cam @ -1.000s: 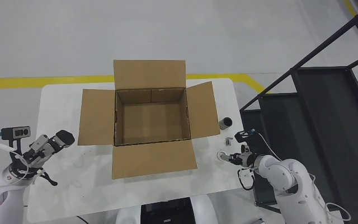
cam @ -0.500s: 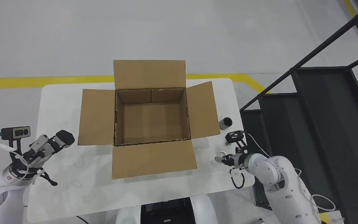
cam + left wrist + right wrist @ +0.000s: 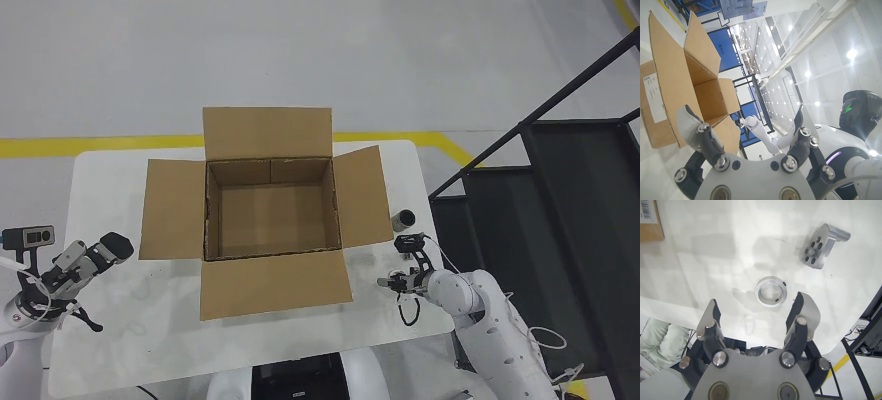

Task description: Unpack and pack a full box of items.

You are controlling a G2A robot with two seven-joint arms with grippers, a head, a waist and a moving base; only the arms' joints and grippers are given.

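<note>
An open cardboard box (image 3: 275,215) stands mid-table with all its flaps spread and a bare floor inside; it also shows as the box (image 3: 696,85) in the left wrist view. My right gripper (image 3: 756,303) is open and hovers above the table, right of the box's front flap. Just beyond its fingertips lies a silver metal ring (image 3: 770,291). A grey metal bracket (image 3: 819,249) with several holes lies farther off. In the top view the right gripper (image 3: 393,283) is near the table's right edge. My left gripper (image 3: 743,117) is open and holds nothing, over the table's left end (image 3: 115,245).
A short black cylinder (image 3: 404,217) stands by the table's right edge, beside the box's right flap. A corner of the front box flap (image 3: 649,220) shows in the right wrist view. A black metal frame (image 3: 560,160) stands right of the table.
My right arm has swung left along the table's right side, toward the box's front flap. The left arm and the box have not moved.
</note>
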